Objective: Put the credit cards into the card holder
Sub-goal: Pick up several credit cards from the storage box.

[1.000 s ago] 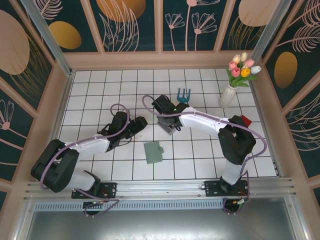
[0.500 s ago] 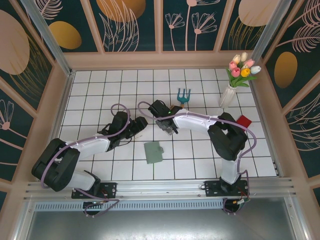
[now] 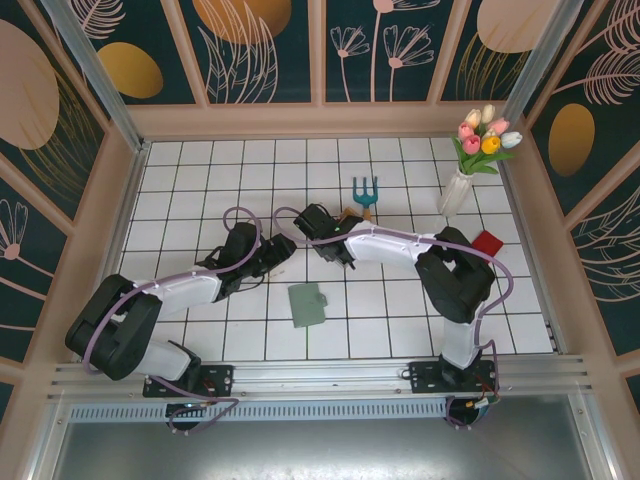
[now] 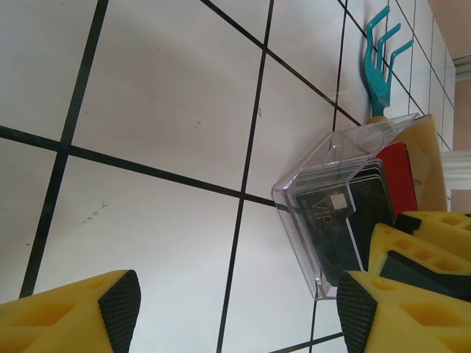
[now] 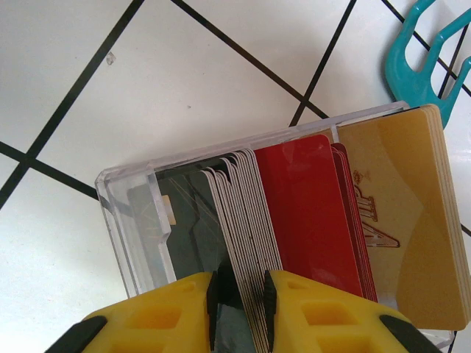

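Observation:
The credit cards [image 5: 243, 213] stand upright in a clear rack [image 5: 129, 220]: black, red [image 5: 309, 213] and gold [image 5: 412, 213] ones. My right gripper [image 5: 239, 312] reaches into the rack with its jaws closed in on a bundle of several black cards. The right pad touches them and a slim dark gap shows at the left pad. The card holder [image 3: 307, 305], a flat sage-green wallet, lies on the tiles nearer the arm bases. My left gripper [image 4: 239, 312] is open wide just above the tiles beside the rack [image 4: 324, 220], holding nothing. From above, the left gripper [image 3: 280, 250] faces the right gripper [image 3: 330, 245].
A teal hand fork [image 3: 366, 190] lies just beyond the rack. A white vase of tulips [image 3: 458, 190] stands at the back right. Part of a red thing [image 3: 488, 241] shows beside the right arm's elbow. Wooden walls ring the tiled floor [image 3: 200, 180].
My right gripper has turned a little over the rack, and its jaws have narrowed around the black cards. The left arm has stayed where it was.

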